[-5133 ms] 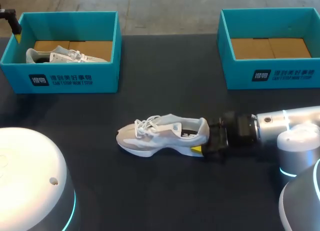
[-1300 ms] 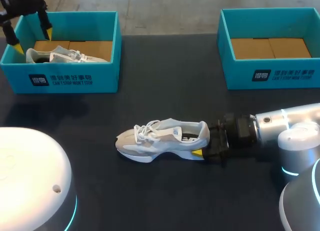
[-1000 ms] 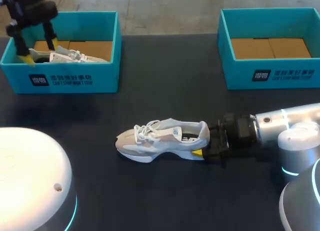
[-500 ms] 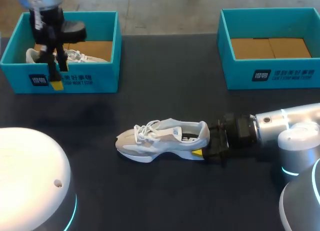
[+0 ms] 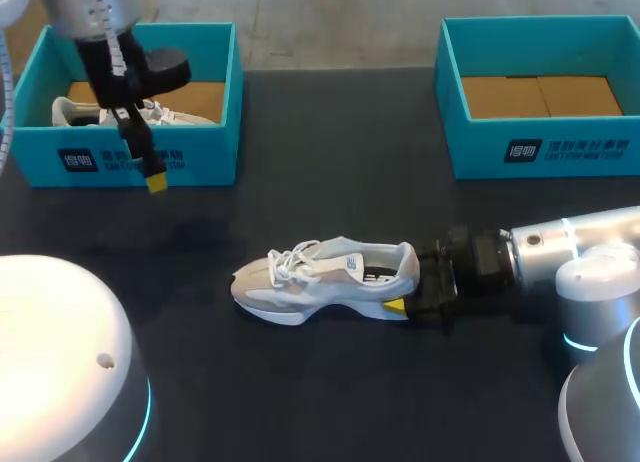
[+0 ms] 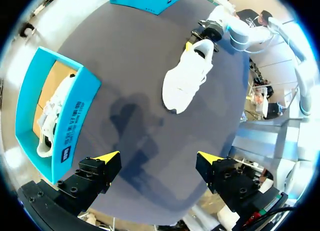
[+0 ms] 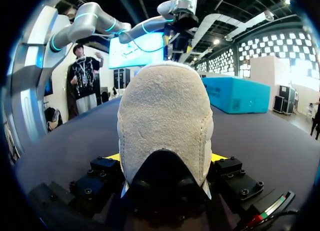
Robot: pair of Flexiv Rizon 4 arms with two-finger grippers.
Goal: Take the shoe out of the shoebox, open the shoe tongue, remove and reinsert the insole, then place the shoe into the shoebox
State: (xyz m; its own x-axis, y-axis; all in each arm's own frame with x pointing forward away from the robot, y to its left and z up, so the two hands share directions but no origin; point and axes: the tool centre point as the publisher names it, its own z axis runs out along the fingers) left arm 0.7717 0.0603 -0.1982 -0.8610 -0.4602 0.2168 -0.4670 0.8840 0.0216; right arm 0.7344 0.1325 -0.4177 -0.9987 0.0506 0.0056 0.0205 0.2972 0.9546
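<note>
Head view: right fingers (image 5: 395, 304) grip shoe (image 5: 320, 272) (left fingers (image 5: 157, 183) spread).

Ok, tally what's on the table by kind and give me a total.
Shoes: 2 (table shoe, boxed shoe)
Shoeboxes: 2 (left shoebox, right shoebox)
Total: 4

Teal shoebox (image 5: 470, 152), brown cardboard floor (image 5: 540, 97) — off-white shoe (image 5: 320, 272), beige heel (image 7: 165, 121), dark grey table (image 5: 330, 152)
</note>
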